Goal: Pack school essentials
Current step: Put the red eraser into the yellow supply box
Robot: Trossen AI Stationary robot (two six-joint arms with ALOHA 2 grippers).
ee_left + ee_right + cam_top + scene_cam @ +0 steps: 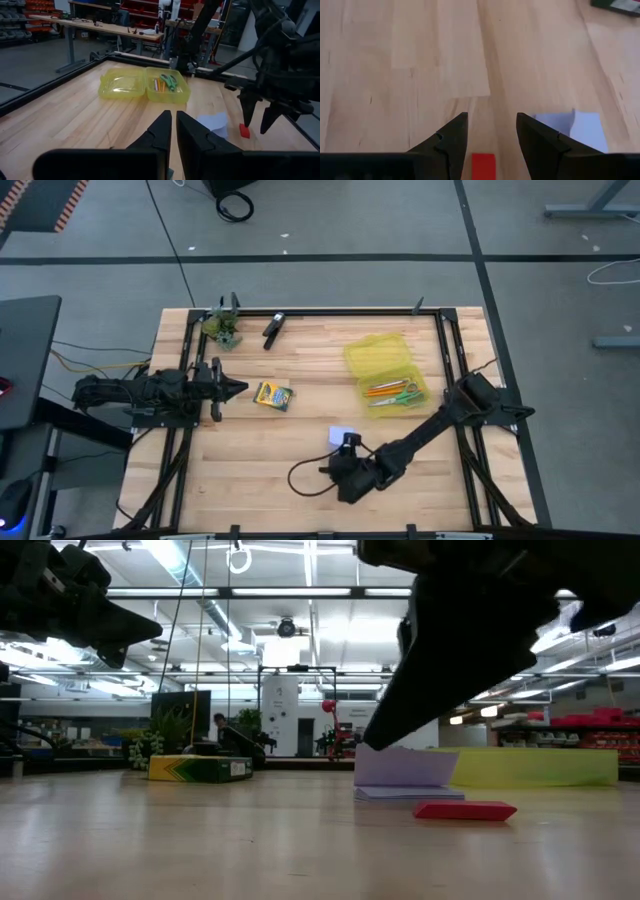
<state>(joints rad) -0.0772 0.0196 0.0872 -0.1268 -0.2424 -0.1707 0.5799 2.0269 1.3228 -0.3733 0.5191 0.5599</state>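
The right gripper (491, 132) hangs low over the near middle of the table with its two dark fingers spread apart and nothing between them, the small flat red rectangular eraser (483, 166) lying on the wood just under the gap. The left gripper (173, 131) waits at the table's left side, well apart from the work, its fingers drawn nearly together and empty. Largest of the things is the pale plank wooden table (300, 430) itself; on its far right part sits the translucent yellow plastic case (385, 368), lid thrown open, with the green-handled scissors (169, 81) and an orange pencil (156, 85) already lying in its tray. Left of centre lies the yellow-green cardboard crayon box (272, 395), flat and alone. Just beside the eraser, on the side toward the case, rests the pale blue square paper note pad (407, 773), its top sheets lifted a little. The eraser looks light, firm and slightly grippy, so it should not slip, but it is low and thin: the fingers would have to come down almost to the wood and close across its narrow sides at mid-length. The pad seems light and floppy, and would probably take best by pinching a raised edge through the whole stack.
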